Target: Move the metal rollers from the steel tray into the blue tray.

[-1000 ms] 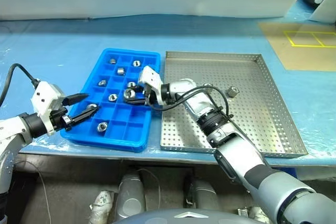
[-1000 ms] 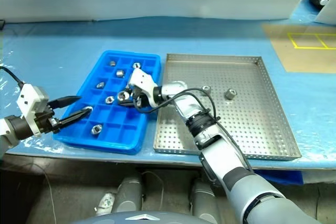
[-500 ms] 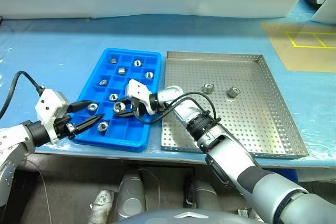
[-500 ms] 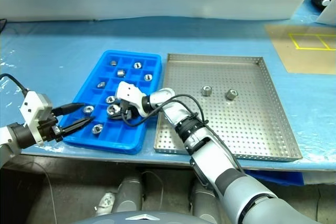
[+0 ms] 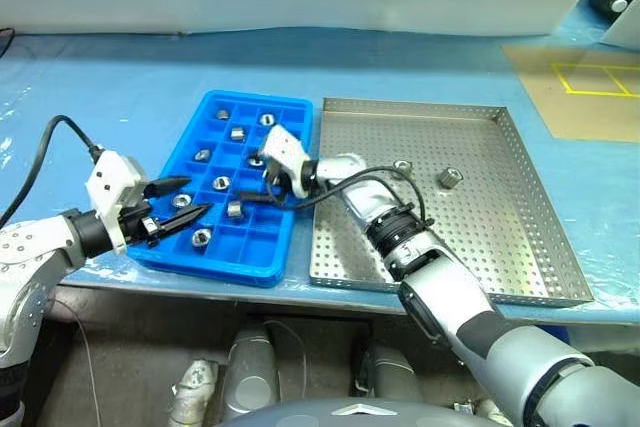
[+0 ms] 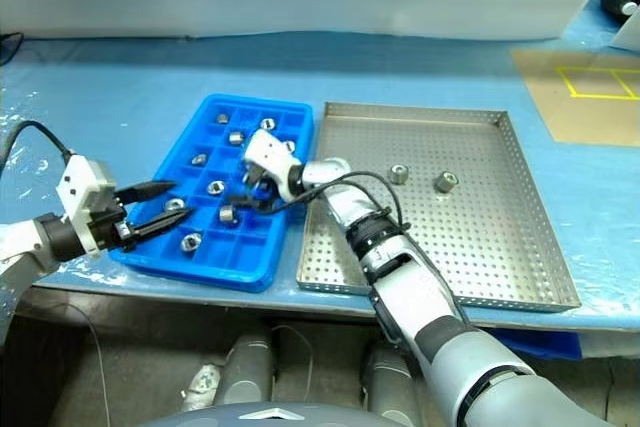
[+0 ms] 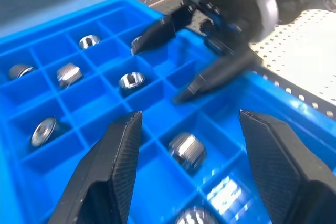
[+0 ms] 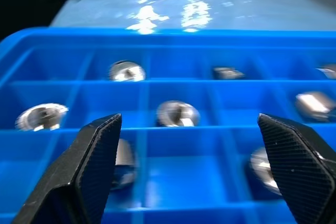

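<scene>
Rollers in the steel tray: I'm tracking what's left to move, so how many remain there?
2. One metal roller lies near the steel tray centre toward the back; the other sits just to its right. The right arm could hide more.

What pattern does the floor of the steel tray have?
A regular grid of small round holes over the silver steel tray, clearest in the left eye view.

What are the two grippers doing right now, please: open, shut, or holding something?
Left gripper: open, holding nothing, at the blue tray's near corner.
Right gripper: open, holding nothing, over the blue tray.
</scene>
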